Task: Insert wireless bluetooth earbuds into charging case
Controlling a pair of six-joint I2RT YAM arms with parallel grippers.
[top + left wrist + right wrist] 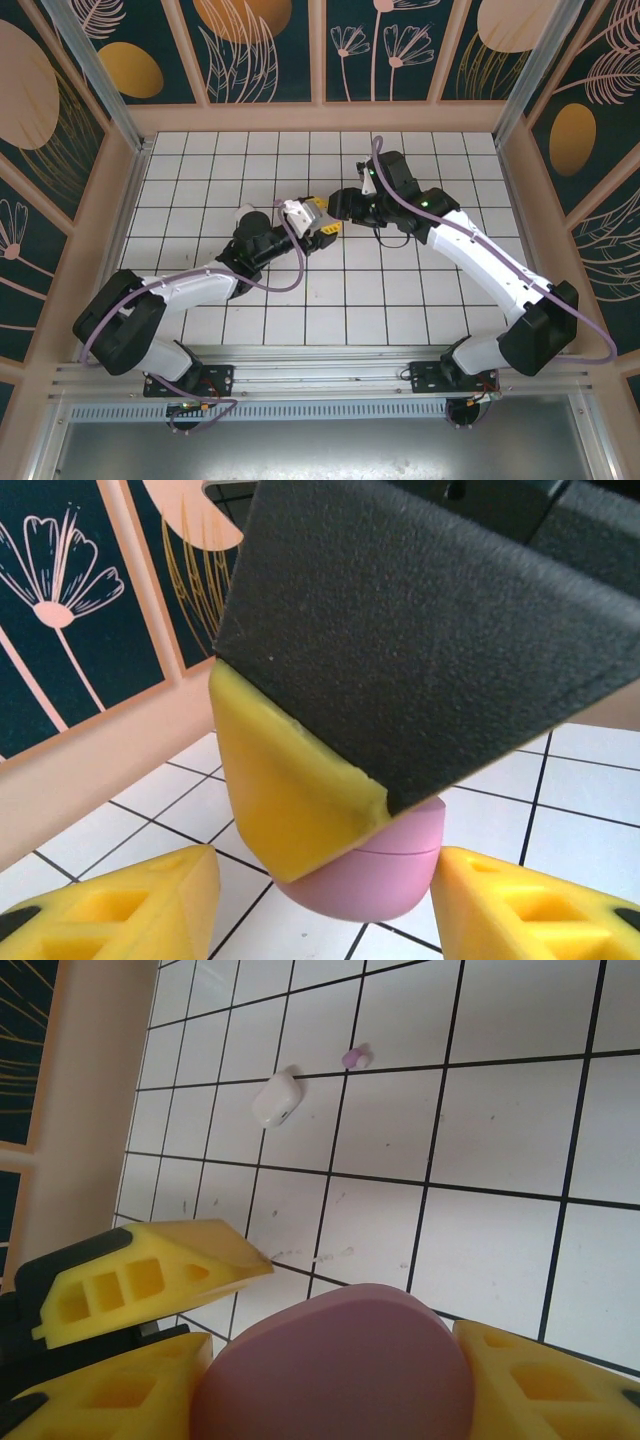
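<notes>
The charging case (385,875) is a pink-purple rounded pebble with its lid seam closed, held above the tiled floor. My right gripper (330,1380) is shut on the charging case (340,1360), with a yellow pad on each side. In the left wrist view one right finger (290,790) covers the case's upper left. My left gripper (325,885) stands open around the case, with a gap on its left side. Both grippers meet at mid-table, the left gripper (318,222) and the right gripper (340,205). A tiny pale pink earbud (355,1058) lies on the tiles farther off.
A white rounded pebble-shaped case (277,1100) lies on the tiles near the pink earbud. One left-gripper finger (150,1270) hangs beside the held case. Peach walls (320,118) enclose the white tiled table (400,300).
</notes>
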